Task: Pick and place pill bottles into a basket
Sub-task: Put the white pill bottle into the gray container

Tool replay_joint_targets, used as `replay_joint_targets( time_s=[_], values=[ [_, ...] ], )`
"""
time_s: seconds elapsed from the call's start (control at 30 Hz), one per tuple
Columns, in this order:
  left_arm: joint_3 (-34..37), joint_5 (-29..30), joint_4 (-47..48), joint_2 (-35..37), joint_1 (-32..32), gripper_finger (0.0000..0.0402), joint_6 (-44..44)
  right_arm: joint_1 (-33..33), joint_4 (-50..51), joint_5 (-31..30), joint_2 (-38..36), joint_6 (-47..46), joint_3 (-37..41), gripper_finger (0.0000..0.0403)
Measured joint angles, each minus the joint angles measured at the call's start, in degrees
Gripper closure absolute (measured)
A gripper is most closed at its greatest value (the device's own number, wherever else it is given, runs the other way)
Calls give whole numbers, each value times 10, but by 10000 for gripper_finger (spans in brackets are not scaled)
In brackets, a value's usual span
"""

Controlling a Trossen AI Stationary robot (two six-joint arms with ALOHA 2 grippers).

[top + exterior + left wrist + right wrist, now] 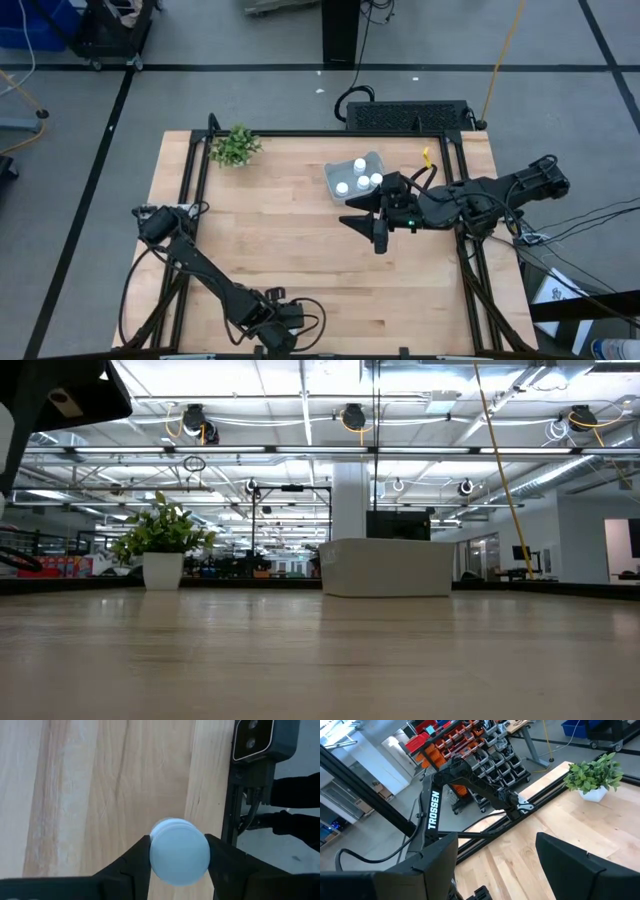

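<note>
The pale grey-blue basket [352, 178] stands at the table's far middle and holds four white pill bottles [360, 165]; it also shows in the low view [388, 568]. My left gripper [280, 330] is near the table's near edge, shut on one more white pill bottle [180, 851], which I see from above. My right gripper [365, 232] is open and empty, just on the near side of the basket, above bare table; its wide gap shows in the right wrist view [497, 865]. My left gripper pinches the pill bottle between its two fingers [135, 862], on opposite sides just below the round white cap [165, 840]. The fingers come from above, pointing down. The bottle stands upright in the hold; the cap hides whether its base is on the table.
A small green plant in a white pot [235, 146] stands at the far left corner. A black frame runs along the table's edges [468, 260]. A camera on a black mount [252, 740] stands at the table edge beside my left gripper.
</note>
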State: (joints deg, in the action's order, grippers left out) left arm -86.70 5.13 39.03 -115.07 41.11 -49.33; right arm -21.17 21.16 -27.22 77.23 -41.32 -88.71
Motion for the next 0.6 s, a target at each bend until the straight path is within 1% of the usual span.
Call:
replay_joint_targets(
  time_s=[0.1, 0.27, 0.43, 0.6],
  values=[
    [0, 0, 0, 0, -2, 236, 0, 0, 0, 0, 0, 0, 0, 140],
    [0, -1, 3, 0, -13, 213, 0, 0, 0, 0, 0, 0, 0, 140],
    [-1, 2, 22, 1, -32, 237, 5, 0, 0, 0, 0, 0, 0, 140],
    [1, 7, 50, 14, -61, 237, 33, 0, 0, 0, 0, 0, 0, 140]
  ],
)
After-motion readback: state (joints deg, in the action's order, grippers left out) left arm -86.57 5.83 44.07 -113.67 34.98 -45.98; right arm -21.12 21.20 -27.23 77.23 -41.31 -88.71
